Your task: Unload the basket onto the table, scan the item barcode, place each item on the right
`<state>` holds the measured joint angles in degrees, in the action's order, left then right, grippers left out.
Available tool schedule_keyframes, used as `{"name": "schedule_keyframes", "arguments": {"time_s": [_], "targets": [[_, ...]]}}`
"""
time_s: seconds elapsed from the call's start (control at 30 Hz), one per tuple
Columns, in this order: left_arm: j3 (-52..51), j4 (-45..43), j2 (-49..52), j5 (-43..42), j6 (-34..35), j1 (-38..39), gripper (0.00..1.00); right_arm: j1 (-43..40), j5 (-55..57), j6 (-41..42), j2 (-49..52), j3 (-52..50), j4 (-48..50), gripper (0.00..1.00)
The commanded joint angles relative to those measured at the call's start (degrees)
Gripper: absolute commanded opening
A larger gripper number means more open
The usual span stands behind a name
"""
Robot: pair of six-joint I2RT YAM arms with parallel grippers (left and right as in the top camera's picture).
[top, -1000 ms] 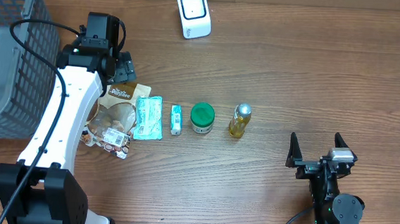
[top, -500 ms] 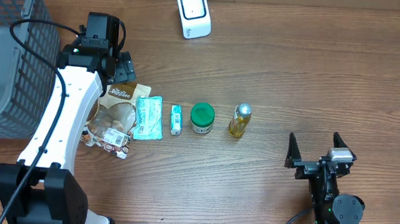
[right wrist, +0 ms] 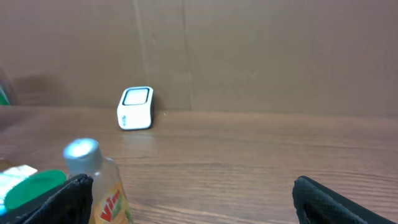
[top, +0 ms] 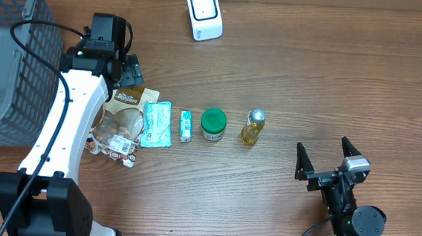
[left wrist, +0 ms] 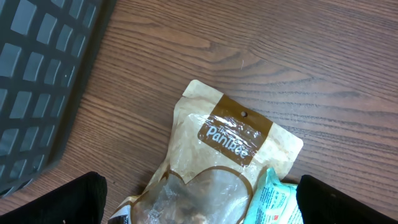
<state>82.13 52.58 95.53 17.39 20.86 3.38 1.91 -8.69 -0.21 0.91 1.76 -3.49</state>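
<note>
below the left end effector (left wrist: 199, 190), a tan windowed pouch (left wrist: 233, 134) lies flat

The table (top: 310, 80) is brown wood with darker grain, the basket (top: 6, 59) grey with a grid of square holes, the scanner (top: 204, 13) white with a dark-edged pale window. The pouch (left wrist: 230, 149) is pale tan with a brown label lettered in white; the packet (top: 156, 124) is teal, the small box (top: 186, 125) green and white. The jar (top: 213, 123) has a green lid, and the bottle (top: 252, 127) is yellow with a silver cap.
</note>
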Motion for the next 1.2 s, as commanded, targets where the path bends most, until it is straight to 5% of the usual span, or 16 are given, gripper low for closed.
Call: {"name": "schedule_keyframes", "arguments": {"time_s": [0.0,1.17], "targets": [[0.2,-0.1,0.1,1.0,-0.1,0.4,1.0,0.0,-0.4,1.5,-0.1,2.4,0.5,1.0],[0.2,-0.1,0.1,1.0,-0.1,0.4,1.0,0.0,0.9,5.2,-0.1,3.1,3.4,1.0]]}}
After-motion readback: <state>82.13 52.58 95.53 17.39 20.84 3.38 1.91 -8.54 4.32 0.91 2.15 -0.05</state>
